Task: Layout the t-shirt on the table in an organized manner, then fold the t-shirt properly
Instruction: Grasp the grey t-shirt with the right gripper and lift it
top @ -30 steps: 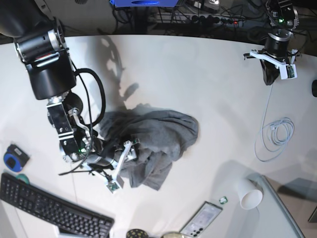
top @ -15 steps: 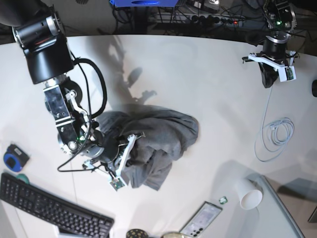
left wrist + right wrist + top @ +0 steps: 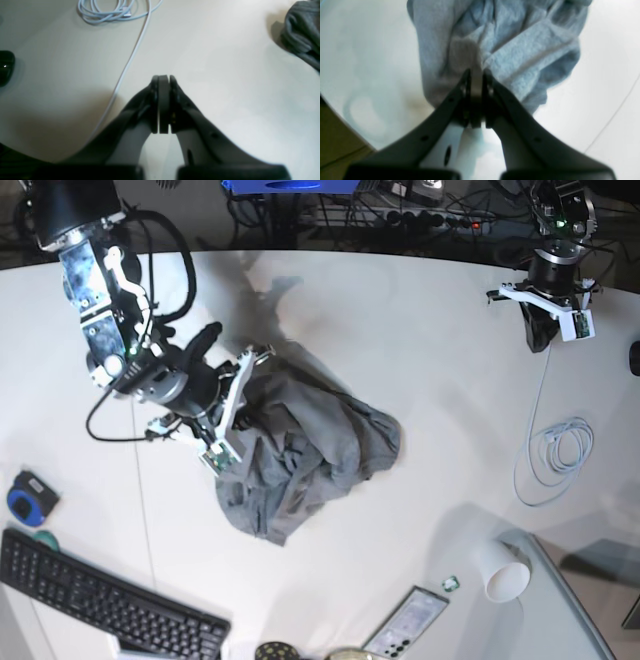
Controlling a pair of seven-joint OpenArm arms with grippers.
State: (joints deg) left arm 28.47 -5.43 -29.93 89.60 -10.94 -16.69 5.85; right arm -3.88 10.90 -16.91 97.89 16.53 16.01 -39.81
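Since a second ago our right tool has risen toward the upper left, clamped on the crumpled t-shirt at mid-counter. Our left tool idles shut and empty, upper right. Layout continues; spreading comes next.

Black-and-silver arms with looping black cables, dark pincer fingers, white camera brackets.

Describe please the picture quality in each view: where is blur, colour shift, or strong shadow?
Right wrist view: soft focus, and the heather-grey cotton t-shirt looks bluish. Left wrist view: the shut left gripper is blurred, with a dark shadow on the white smooth table. Base view: sharper, with arm shadows falling near the table's far edge.
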